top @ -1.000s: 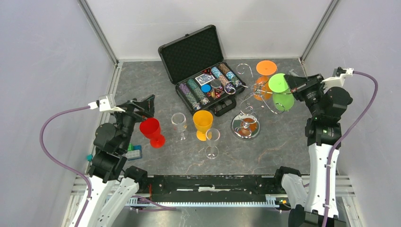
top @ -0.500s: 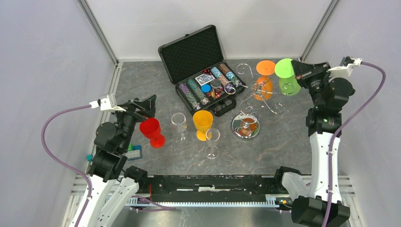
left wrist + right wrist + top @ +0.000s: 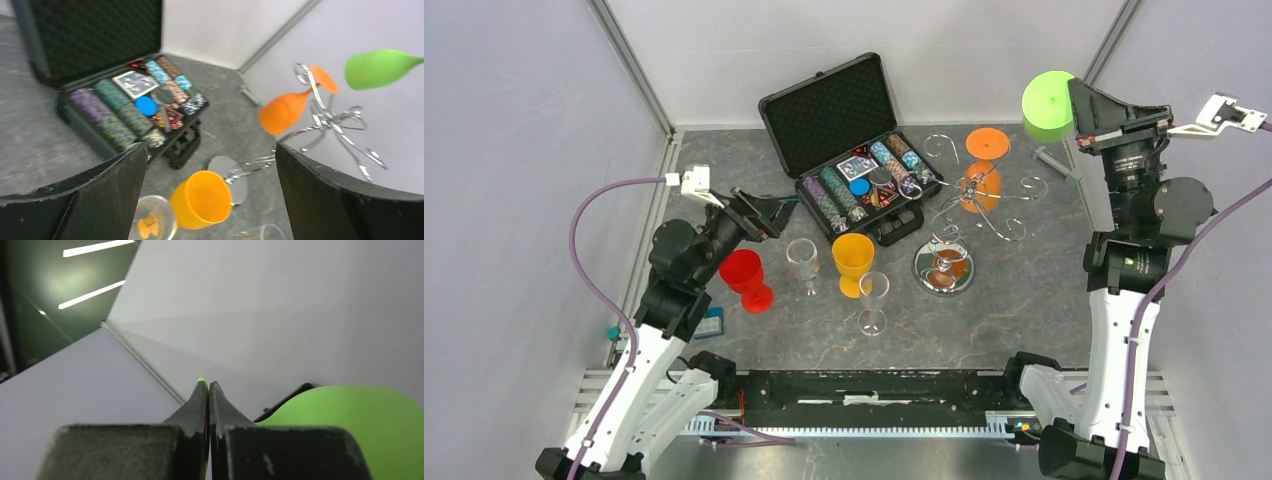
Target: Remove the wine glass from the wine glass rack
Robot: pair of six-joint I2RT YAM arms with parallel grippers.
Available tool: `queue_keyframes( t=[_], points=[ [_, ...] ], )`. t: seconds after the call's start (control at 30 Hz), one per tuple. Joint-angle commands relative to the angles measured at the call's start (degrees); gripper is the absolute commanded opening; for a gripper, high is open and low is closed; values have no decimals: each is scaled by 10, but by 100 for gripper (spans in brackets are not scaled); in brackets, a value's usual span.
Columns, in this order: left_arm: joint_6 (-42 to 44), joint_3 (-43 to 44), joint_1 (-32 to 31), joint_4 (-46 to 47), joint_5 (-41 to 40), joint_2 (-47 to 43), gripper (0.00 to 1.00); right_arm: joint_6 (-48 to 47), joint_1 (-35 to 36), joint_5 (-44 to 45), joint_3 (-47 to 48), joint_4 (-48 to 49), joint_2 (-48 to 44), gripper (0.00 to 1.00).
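My right gripper [image 3: 1076, 104] is shut on the green wine glass [image 3: 1048, 105], held high at the back right, clear of the wine glass rack [image 3: 942, 268]. In the right wrist view a green sliver shows between the closed fingertips [image 3: 200, 395], and the green bowl [image 3: 350, 425] lies to the right. The left wrist view shows the green glass [image 3: 380, 67] in the air above the chrome rack [image 3: 325, 117]. An orange glass [image 3: 979, 185] still hangs from one hook arm. My left gripper [image 3: 779, 212] is open and empty, above the red glass [image 3: 744, 275].
An open black chip case [image 3: 849, 150] sits behind the rack. A clear glass [image 3: 804, 262], a yellow glass [image 3: 854, 260] and another clear glass [image 3: 873, 300] stand mid-table. A small blue object [image 3: 709, 322] lies near the left arm.
The right arm has lifted the green glass up and back, away from the rack's hooks. The left arm has swung right toward the middle, still open.
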Motion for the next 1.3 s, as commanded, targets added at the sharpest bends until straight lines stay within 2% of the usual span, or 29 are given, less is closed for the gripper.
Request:
queue_keyframes(
  t=[0.0,0.17,0.3,0.43,0.5,0.6,0.73,0.83,1.07,1.27],
  points=[
    [-88,34,-1,142,118,30,100,127,1,-45,16,110,-10,0],
    [-184,34,-1,264,178,84,100,239,1,-88,2,189,-23,0],
    [-278,35,-3,417,233,137,100,341,1,-102,-36,252,-38,0],
    [-346,50,-12,513,246,187,100,443,8,-113,-74,324,-39,0],
    [-358,62,-23,540,245,206,100,460,18,-111,-83,331,-39,0],
    [-345,82,-57,547,230,232,100,469,57,-103,-98,332,-28,0],
    [-319,115,-103,544,218,273,100,440,181,-67,-123,334,1,0],
    [-316,123,-108,534,215,288,100,405,251,-37,-123,330,21,0],
    [-237,87,-109,426,151,217,100,403,294,-8,-130,376,41,0],
    [-221,79,-109,373,130,187,100,391,349,26,-138,401,55,0]
  ],
)
